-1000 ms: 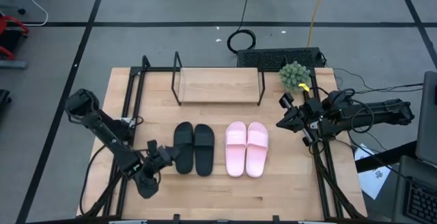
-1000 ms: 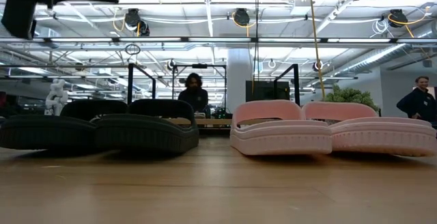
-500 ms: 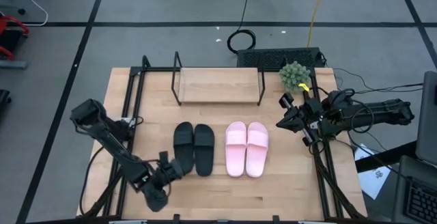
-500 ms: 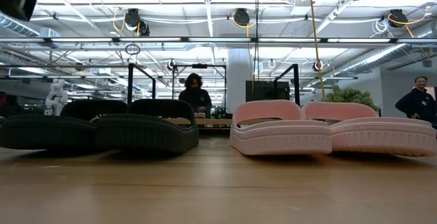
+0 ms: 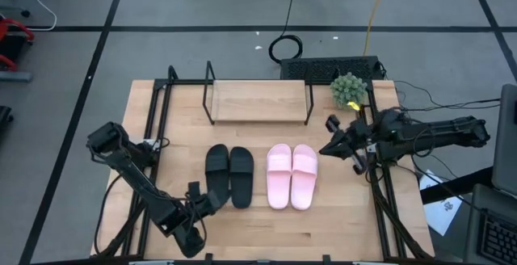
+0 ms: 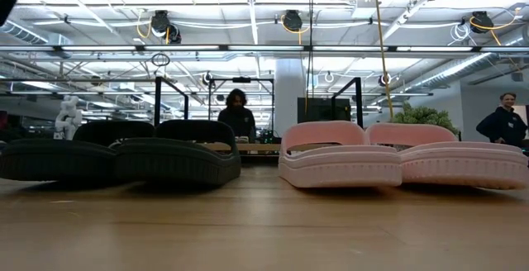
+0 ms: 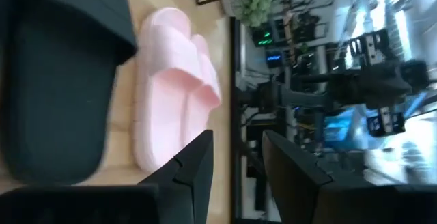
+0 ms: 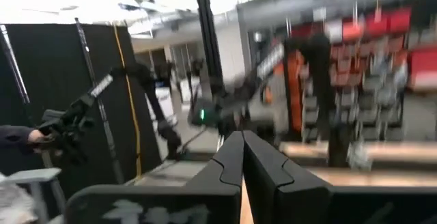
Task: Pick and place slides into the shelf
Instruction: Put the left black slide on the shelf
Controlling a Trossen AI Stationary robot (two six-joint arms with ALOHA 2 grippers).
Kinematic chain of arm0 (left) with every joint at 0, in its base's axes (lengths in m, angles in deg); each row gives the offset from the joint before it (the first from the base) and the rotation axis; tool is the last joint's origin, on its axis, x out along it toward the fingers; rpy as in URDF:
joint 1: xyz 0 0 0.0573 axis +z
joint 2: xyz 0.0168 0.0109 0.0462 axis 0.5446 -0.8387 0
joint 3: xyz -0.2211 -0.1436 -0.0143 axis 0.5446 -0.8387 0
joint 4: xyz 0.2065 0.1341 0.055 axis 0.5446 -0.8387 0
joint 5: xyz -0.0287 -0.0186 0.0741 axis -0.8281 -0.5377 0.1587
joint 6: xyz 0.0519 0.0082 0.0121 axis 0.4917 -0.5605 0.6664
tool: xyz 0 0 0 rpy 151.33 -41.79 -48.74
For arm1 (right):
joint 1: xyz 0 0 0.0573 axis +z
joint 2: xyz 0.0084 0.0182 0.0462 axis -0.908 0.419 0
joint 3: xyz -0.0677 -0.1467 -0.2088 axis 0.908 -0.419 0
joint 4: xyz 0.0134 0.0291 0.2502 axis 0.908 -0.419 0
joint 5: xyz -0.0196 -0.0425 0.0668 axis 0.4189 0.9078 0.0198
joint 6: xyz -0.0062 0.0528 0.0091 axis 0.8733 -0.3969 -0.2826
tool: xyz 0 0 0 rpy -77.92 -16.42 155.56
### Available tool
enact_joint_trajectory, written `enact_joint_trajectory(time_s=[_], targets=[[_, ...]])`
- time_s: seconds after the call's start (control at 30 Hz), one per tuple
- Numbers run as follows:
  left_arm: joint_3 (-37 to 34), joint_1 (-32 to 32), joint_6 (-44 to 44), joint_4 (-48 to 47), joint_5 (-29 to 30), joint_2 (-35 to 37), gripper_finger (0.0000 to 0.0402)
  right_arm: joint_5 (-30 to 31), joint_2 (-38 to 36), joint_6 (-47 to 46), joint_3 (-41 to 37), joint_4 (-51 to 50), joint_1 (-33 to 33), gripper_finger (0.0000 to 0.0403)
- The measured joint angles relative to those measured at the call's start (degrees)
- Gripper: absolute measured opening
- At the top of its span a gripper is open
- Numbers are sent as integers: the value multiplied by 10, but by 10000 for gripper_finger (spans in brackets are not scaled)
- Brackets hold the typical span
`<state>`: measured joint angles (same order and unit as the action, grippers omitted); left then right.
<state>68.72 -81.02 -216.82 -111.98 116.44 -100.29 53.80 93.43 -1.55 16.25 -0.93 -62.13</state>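
Two black slides [image 5: 229,176] lie side by side on their soles on the tabletop, left of centre. Two pink slides [image 5: 292,175] lie to their right. In the low view the black slides [image 6: 116,152] and the pink slides [image 6: 397,157] rest flat on the wood. The shelf [image 5: 258,102] stands at the far edge with its board bare. My left gripper [image 5: 208,204] is open, well above the near end of the left black slide; its wrist view [image 7: 235,173] shows a black slide [image 7: 54,80] and the pink slides [image 7: 174,94] beyond the fingers. My right gripper [image 5: 329,145] hangs right of the pink slides, shut [image 8: 242,152].
A small green plant [image 5: 348,90] stands at the far right corner of the table, beside the shelf. Black frame rails [image 5: 157,111] run along the table's left and right sides. People stand in the room beyond [image 6: 236,114]. Bare wood lies between the slides and the shelf.
My left arm has swung toward the table's near edge and to the right, bringing its gripper over the near end of the left black slide. My right gripper has shifted a little toward the pink slides. The slides have stayed where they were.
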Motion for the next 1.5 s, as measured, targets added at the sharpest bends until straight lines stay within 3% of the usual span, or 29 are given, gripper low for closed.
enact_joint_trajectory(time_s=[0.3, 0.47, 0.6, 0.77, 0.9, 1.03, 1.2, 1.33, 1.5], targets=[[-7, 14, -23, -195, -125, 82, 126, -46, 160, -42, 0, 127, 49, 0], [-7, 22, -5, -304, -206, 110, 126, -46, 187, -49, 0, 159, 52, 0], [-1, 34, 142, -298, -217, 109, 126, -43, 186, -42, 0, 159, 51, 0], [28, 65, 373, -287, -306, 100, 126, -42, 185, -40, 0, 175, 44, 0], [37, 97, 478, -288, -367, 102, 126, -11, 185, -40, 0, 177, 28, 0], [36, 120, 533, -287, -419, 101, 127, -10, 185, -38, 0, 181, 11, 0], [36, 129, 598, -273, -425, 94, 127, -10, 185, -38, 0, 180, 6, 0], [36, 135, 636, -272, -422, 57, 127, -11, 185, -32, 0, 178, 6, 0], [36, 152, 666, -302, -476, 6, 127, -10, 185, -23, 0, 174, 6, 0]])
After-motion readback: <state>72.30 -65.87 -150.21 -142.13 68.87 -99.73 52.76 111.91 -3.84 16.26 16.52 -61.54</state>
